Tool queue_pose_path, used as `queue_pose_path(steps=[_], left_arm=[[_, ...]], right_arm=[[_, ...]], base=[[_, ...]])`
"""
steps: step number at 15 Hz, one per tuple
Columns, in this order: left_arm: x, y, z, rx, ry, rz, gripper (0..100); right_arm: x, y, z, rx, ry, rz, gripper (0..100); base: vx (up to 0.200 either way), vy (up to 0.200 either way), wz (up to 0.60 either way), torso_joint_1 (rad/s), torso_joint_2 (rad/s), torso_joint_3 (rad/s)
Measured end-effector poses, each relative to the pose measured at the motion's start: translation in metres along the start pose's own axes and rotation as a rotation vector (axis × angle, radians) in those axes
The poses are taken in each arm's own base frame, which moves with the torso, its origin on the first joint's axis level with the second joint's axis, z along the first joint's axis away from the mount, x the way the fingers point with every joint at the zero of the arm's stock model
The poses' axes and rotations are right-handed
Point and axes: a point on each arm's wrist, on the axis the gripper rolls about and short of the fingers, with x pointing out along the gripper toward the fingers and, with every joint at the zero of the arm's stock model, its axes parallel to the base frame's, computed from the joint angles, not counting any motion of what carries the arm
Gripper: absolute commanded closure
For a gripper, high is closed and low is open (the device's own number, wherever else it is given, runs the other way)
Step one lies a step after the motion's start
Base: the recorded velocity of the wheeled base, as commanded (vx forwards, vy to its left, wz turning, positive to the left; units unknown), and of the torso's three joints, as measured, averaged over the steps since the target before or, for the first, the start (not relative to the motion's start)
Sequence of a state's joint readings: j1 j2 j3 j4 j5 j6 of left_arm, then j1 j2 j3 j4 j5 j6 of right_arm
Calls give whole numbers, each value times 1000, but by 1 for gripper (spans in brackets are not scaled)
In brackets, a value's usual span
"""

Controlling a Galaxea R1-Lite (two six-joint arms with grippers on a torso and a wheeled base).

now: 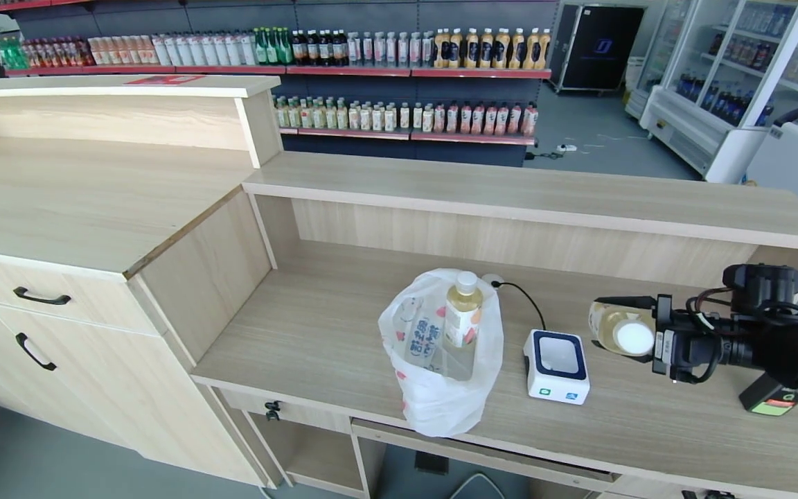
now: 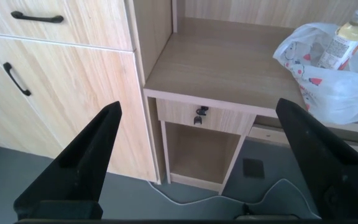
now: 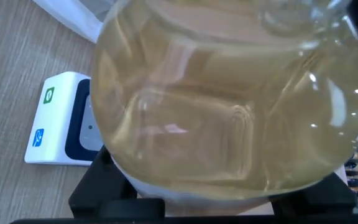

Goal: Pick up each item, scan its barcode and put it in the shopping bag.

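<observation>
Our right gripper (image 1: 631, 333) pinches a yellow drink bottle (image 1: 605, 324) held sideways above the counter, near the barcode scanner (image 1: 557, 364). We should turn its label squarely toward the scanner window before approaching the shopping bag (image 1: 440, 395).

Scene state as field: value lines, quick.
right pincer: shut on held bottle, which is tipped sideways
left pincer: open, out in front of the counter
shopping bag: on counter, bagged bottle upright inside
scanner: on counter, between shopping bag and held bottle
</observation>
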State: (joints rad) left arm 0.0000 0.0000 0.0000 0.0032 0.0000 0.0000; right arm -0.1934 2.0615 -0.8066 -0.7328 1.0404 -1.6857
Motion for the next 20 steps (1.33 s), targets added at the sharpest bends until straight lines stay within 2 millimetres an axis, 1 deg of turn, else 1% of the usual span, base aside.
queue_pose_path(steps=[3, 9, 14, 20], left_arm=[[0, 0, 0, 0, 0, 0, 0], [0, 0, 0, 0, 0, 0, 0], [0, 0, 0, 0, 0, 0, 0], [0, 0, 0, 0, 0, 0, 0]], right_arm=[[3, 6, -3, 0, -4, 10, 100], [7, 11, -9, -28, -4, 6, 100], [12, 20, -14, -25, -7, 23, 100], [26, 22, -17, -42, -33, 25, 100]], base=[[0, 0, 0, 0, 0, 0], [0, 0, 0, 0, 0, 0], [0, 0, 0, 0, 0, 0], [0, 0, 0, 0, 0, 0]])
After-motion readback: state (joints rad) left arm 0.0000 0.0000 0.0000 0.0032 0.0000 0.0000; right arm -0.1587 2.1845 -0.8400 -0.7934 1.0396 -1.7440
